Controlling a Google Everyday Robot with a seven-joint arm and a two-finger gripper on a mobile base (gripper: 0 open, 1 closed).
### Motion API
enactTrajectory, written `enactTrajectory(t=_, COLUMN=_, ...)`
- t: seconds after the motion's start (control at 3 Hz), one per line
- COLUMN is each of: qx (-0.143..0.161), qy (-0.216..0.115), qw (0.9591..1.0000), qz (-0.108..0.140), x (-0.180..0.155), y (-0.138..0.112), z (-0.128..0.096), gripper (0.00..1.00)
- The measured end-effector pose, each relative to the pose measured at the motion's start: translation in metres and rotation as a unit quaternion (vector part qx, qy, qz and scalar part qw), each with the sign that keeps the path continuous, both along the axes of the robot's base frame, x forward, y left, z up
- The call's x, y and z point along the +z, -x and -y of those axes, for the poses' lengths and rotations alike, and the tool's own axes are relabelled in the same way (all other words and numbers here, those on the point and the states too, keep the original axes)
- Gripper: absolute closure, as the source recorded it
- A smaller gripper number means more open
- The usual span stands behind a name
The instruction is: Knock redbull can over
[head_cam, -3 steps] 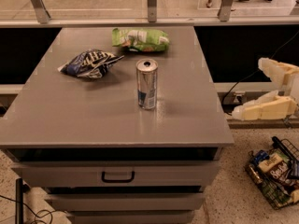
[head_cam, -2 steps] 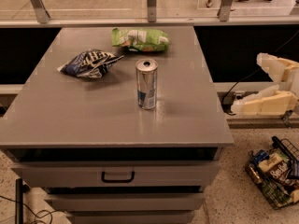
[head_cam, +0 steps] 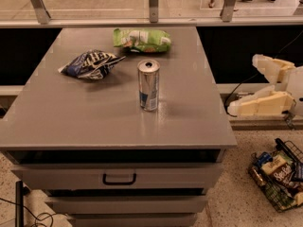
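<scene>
The can (head_cam: pixel 148 85) stands upright near the middle of the grey counter (head_cam: pixel 71 122), a little toward its right half, with its pull-tab top facing up and a blue patch low on its side. Nothing touches it. Behind it and to the left lies a crumpled blue-and-white bag (head_cam: pixel 90 64), and further back, near the far edge, a green-and-white bag (head_cam: pixel 142 39) lies flat; both are clear of the can. The claw (head_cam: pixel 244 85) is off the counter altogether, out past its right edge and well apart from the can, higher than the counter top. Its two cream fingers (head_cam: pixel 262 104) are spread apart with nothing between them, the lower one pointing left toward the counter's side and the upper one set higher and further back. Below the top, the counter's front has a drawer (head_cam: pixel 119 178) with a dark handle, slightly pulled out. On the speckled floor to the right, under the claw, sits a wire basket (head_cam: pixel 258 171) holding packets. Along the back runs a ledge with metal posts (head_cam: pixel 153 3).
</scene>
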State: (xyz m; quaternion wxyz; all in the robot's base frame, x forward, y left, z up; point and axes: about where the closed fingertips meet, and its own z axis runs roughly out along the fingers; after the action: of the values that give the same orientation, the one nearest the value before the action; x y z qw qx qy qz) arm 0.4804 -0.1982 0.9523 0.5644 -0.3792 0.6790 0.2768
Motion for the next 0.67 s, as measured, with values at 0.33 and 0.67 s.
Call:
enactTrajectory(t=0.33, qx=0.049, qy=-0.014, qw=0.9987, qz=0.008, x=-0.007, y=-0.008, z=-0.033, gripper=0.0)
enactTrajectory(t=0.67, qx=0.087, qy=-0.027, qw=0.9954, qz=0.028, x=-0.014, y=-0.015, z=-0.069, gripper=0.0)
